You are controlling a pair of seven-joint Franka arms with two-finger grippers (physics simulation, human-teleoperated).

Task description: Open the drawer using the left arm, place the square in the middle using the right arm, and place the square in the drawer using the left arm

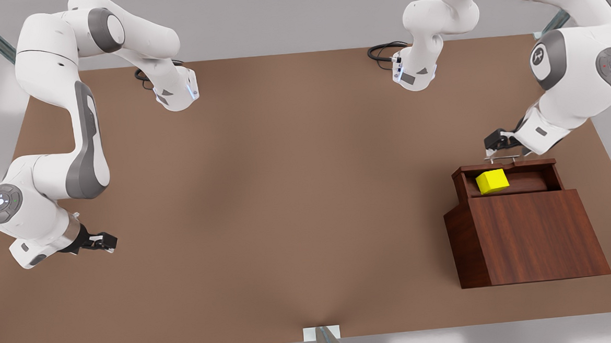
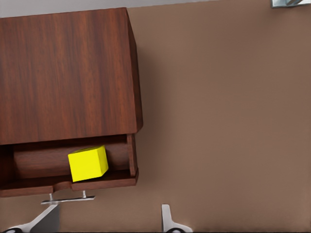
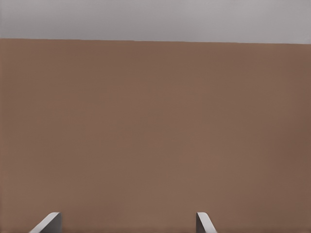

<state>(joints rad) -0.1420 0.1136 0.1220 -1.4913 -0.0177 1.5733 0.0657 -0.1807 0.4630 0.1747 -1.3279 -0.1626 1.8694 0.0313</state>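
Pulled open at the top of the wooden cabinet [image 1: 534,238], near the front view's right edge: the drawer [image 1: 526,183], with the yellow cube [image 1: 492,181] lying inside it, toward the drawer's end at the front view's left. Just behind the silver handle [image 1: 502,157], not gripping it: the left gripper [image 1: 500,148], fingers [image 2: 166,218] spread apart. Parked well apart at the front view's left, low above bare brown tabletop [image 1: 265,194]: the right gripper [image 1: 102,241], fingers [image 3: 204,223] likewise wide apart, holding nothing.

No readable text, label or number appears on anything.
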